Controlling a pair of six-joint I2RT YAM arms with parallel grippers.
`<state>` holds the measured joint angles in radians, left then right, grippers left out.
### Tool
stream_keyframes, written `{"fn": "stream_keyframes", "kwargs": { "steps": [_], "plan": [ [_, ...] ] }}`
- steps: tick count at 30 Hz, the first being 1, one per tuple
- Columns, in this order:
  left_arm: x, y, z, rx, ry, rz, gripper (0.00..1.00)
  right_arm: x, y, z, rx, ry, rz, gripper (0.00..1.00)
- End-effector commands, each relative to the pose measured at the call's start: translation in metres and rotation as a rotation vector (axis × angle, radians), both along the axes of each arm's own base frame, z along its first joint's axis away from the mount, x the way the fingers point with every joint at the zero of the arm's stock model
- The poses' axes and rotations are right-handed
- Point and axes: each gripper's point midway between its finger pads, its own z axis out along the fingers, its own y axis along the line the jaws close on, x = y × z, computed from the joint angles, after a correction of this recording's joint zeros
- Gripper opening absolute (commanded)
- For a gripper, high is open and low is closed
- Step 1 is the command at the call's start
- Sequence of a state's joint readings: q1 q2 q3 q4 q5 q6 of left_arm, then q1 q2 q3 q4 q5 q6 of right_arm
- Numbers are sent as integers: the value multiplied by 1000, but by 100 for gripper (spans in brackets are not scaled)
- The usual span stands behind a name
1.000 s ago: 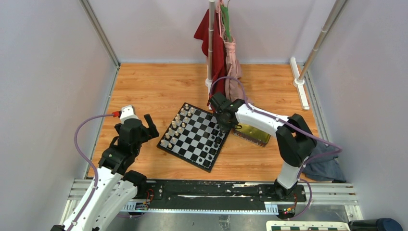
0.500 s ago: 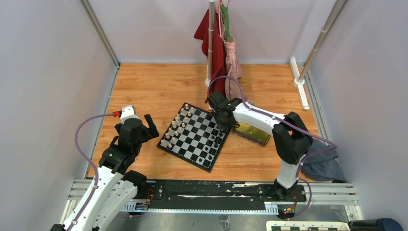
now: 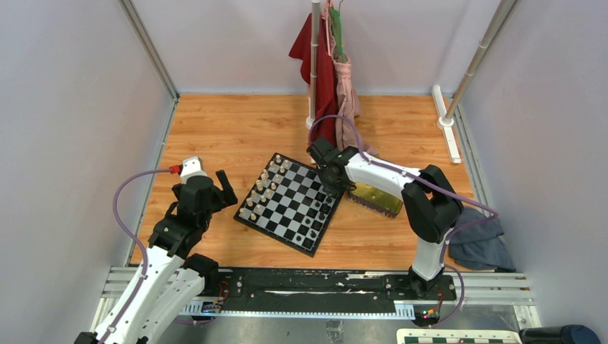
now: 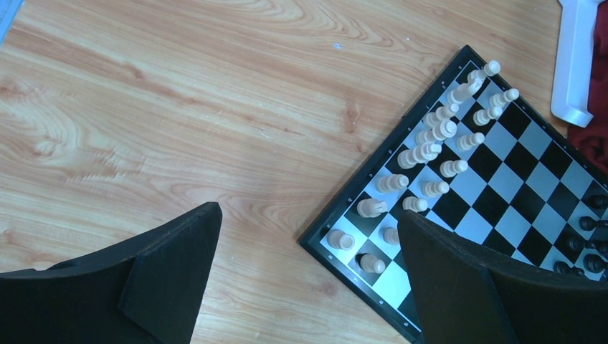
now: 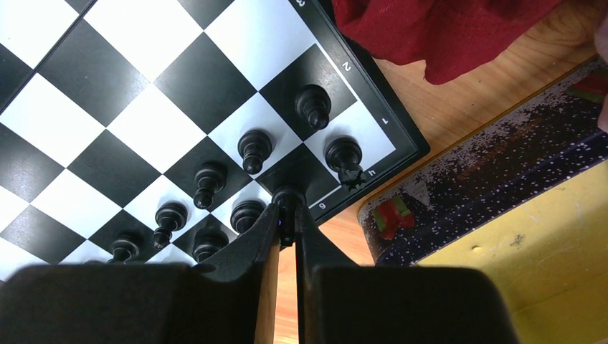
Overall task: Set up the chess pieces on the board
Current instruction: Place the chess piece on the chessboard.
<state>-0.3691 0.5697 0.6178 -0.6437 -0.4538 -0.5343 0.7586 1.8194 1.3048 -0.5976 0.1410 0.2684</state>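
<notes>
We find the board (image 3: pixel 287 204) on the middle of the table (image 3: pixel 215 129), turned corner-on to us. The chess pieces (image 3: pixel 323 213) stand in two rows along its right edge, and the opposing set (image 3: pixel 262 190) stands along its left edge. A tin tray (image 3: pixel 376 199) lies just right of the board. Behind the board, cloths (image 3: pixel 326 72) hang from a pole (image 3: pixel 314 64). The left gripper (image 4: pixel 308 213) sits left of the board. The right gripper (image 5: pixel 287 215) is over the right edge, with one chess piece (image 5: pixel 287 195) between its fingertips.
</notes>
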Motion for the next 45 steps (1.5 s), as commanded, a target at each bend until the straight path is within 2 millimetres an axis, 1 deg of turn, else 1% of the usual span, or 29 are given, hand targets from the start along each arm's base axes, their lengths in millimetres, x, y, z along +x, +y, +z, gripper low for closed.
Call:
{"fn": "stream_keyframes", "kwargs": {
  "steps": [1, 23, 37, 45],
  "plan": [
    [2, 0, -4, 5, 0, 7, 100, 4, 3, -1, -4, 2, 10, 0],
    [3, -1, -6, 8, 7, -1, 100, 10, -2, -4, -9, 4, -4, 0],
    [3, -2, -6, 8, 9, -2, 100, 8, -6, -10, -16, 16, -17, 0],
    [3, -2, -7, 8, 12, -4, 100, 6, -6, -15, -14, 30, -16, 7]
  ]
}}
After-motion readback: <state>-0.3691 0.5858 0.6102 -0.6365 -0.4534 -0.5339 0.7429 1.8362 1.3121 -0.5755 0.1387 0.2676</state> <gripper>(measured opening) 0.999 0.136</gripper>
